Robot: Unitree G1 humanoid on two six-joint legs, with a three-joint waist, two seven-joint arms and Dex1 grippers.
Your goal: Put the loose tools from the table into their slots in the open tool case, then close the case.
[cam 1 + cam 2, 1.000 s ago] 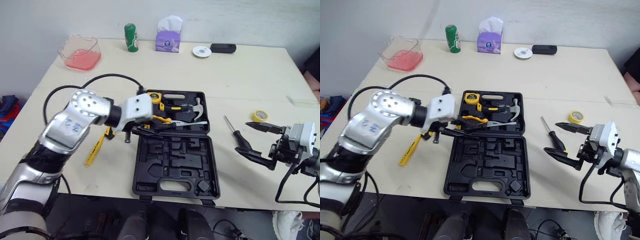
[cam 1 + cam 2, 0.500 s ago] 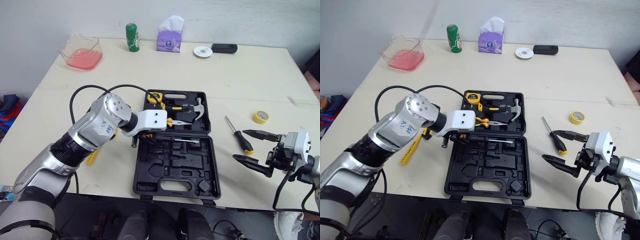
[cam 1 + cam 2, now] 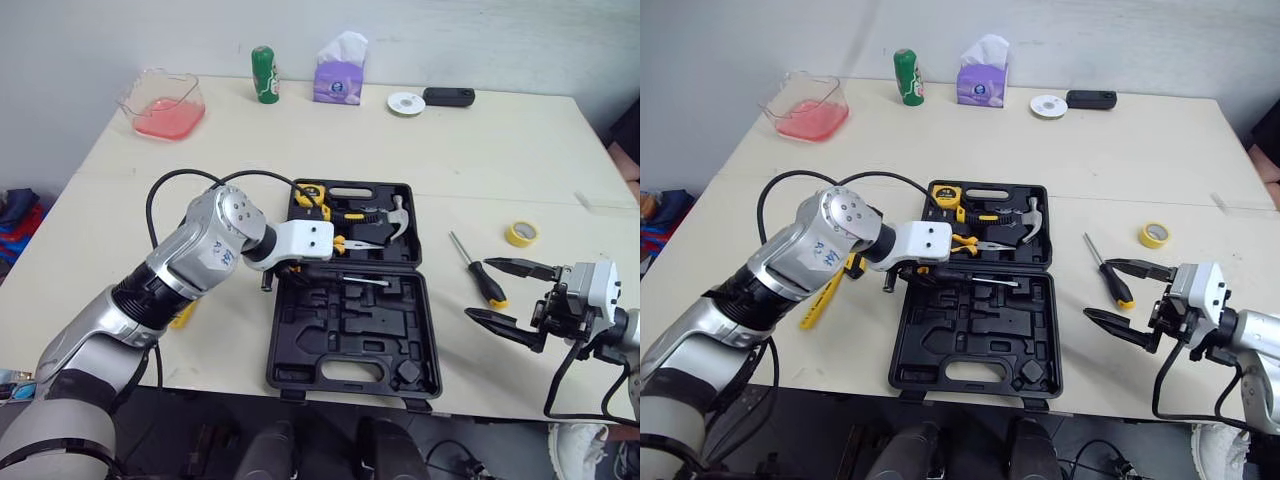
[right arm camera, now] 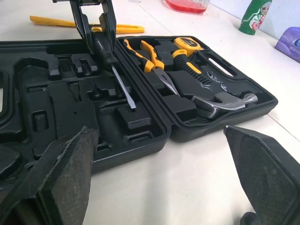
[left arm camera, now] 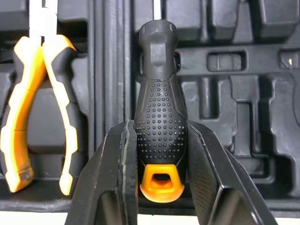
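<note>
My left gripper is clamped on the black dotted handle of a screwdriver, holding it low over the near half of the open case, the blade pointing across the moulded tray. In the right wrist view the blade tip seems to rest on the tray while the handle end is raised in the fingers, so I judge the tool is not yet seated.

The step in hand is putting this screwdriver into its slot. The far half already holds a tape measure, pliers and a hammer.

My right gripper waits with its jaws wide apart and nothing between them, just off the case's right side. A second screwdriver lies on the table close by it. A yellow tool lies left of the case beside my left arm, and a tape roll sits further right.

Next, I reckon, I must line the handle up with the long groove, lower it until it lies flat, then let go and lift clear without dragging it out. At least 2 loose tools remain, and the lid stays open until they are in.
</note>
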